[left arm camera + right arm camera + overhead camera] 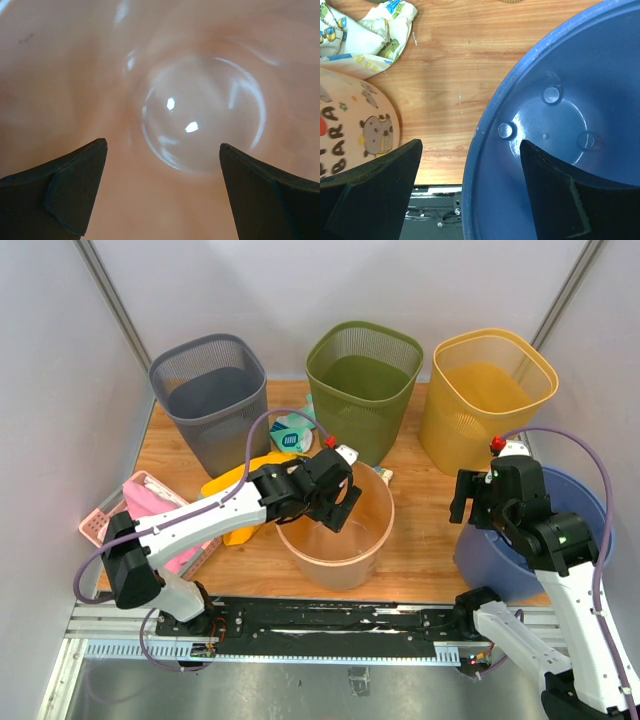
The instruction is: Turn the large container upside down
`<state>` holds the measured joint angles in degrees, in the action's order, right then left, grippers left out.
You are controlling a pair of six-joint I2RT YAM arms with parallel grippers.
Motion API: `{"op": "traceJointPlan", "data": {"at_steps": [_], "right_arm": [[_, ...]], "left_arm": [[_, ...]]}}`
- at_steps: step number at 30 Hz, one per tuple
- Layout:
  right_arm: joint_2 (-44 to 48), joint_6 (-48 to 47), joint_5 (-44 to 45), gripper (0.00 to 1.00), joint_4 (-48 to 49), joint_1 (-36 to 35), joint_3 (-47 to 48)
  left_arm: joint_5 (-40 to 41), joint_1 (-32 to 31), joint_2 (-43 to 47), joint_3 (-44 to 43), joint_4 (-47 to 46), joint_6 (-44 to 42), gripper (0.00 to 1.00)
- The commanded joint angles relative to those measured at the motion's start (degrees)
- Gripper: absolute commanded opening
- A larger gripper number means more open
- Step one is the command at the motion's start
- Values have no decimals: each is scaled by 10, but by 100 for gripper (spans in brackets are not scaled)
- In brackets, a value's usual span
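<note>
**Both containers upright, both pincers spread**

At the front right of the wooden table (pixel 420 540), the large blue tub (pixel 545 100) stands upright. The right gripper (pixel 470 170) has its jaws apart astride the tub's rim, one finger inside and one outside. At front centre, the left gripper (pixel 162 165), jaws wide, hangs inside the upright peach bucket (pixel 335 565). Farther back stand the grey bin (pixel 205 395), green bin (pixel 362 375) and yellow bin (pixel 487 385).

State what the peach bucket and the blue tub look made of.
Peach bucket: likely translucent glossy plastic; light passes its wall, bright glints on its base. Blue tub: likely opaque moulded plastic, smooth sheen, round dimples in its base.
</note>
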<state>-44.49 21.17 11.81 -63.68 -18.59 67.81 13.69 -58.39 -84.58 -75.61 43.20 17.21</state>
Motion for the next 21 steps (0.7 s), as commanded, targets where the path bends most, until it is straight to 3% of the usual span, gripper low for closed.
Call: {"op": "traceJointPlan", "data": {"at_steps": [1,4,9,15,18,21], "right_arm": [[-2,-17,12,81,13,-10,-8],[2,-28,1,76,29,-10,-17],[2,-35,-15,57,35,-10,-21],[1,-35,-38,26,38,-10,-13],[1,-28,-60,3,43,-10,-8],[9,-7,-117,0,74,-10,-6]], "left_arm": [[140,3,-7,-9,130,47,99],[157,25,-1,7,161,68,99],[176,50,55,8,184,84,99],[179,51,92,-29,187,66,99],[176,51,92,-49,194,54,99],[157,51,95,-80,193,45,99]]}}
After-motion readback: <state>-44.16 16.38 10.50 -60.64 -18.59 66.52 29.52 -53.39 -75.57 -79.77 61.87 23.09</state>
